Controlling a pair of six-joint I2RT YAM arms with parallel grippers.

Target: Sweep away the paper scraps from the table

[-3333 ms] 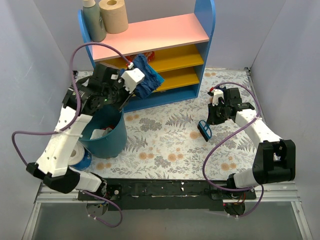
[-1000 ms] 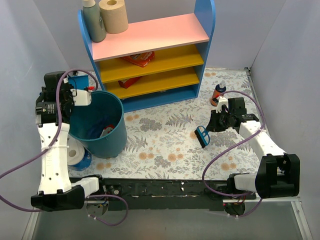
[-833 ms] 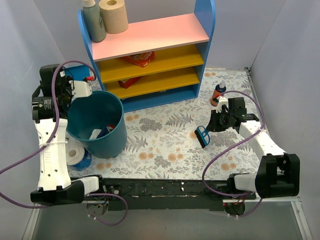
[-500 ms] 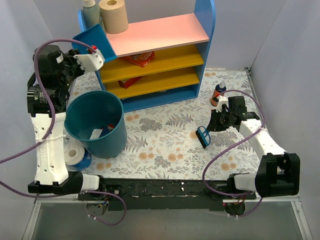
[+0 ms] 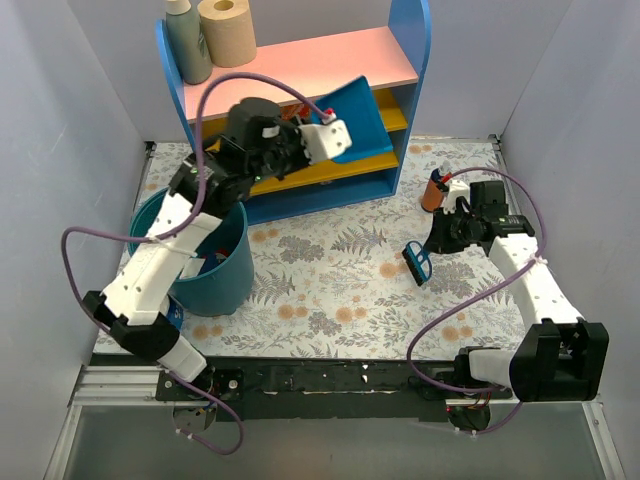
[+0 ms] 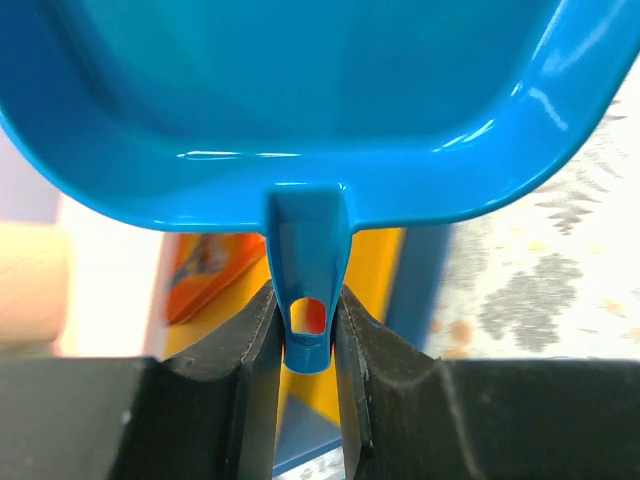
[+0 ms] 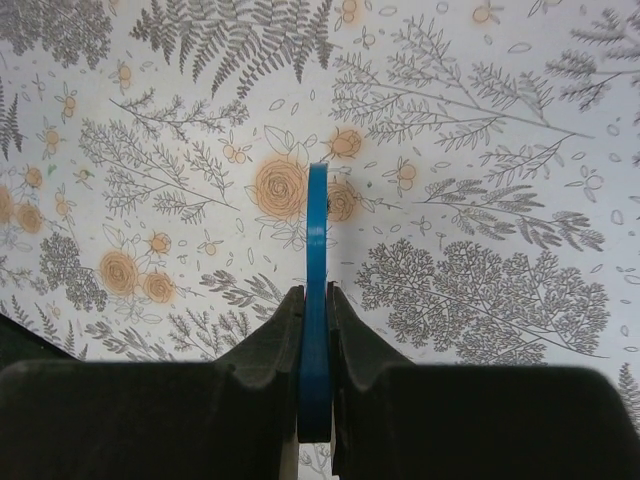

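Fern-printed cloth covers the table [image 5: 330,290]. The paper scraps [image 5: 210,262] lie inside a teal bin [image 5: 225,285] that stands left of the shelf unit [image 5: 330,60] and forward of it; the left arm hides most of them. Just in front of the shelf unit's yellow shelves, the left gripper [image 6: 305,300] pinches the handle of a blue dustpan [image 6: 300,90], which it holds raised and tilted. Right of the shelf unit and forward of it, the right gripper [image 7: 315,295] is clamped on the thin handle of a blue brush [image 7: 316,230], low over the cloth; whether the brush touches the cloth cannot be told. An orange bottle [image 5: 434,190] stands near the shelf unit's right foot.
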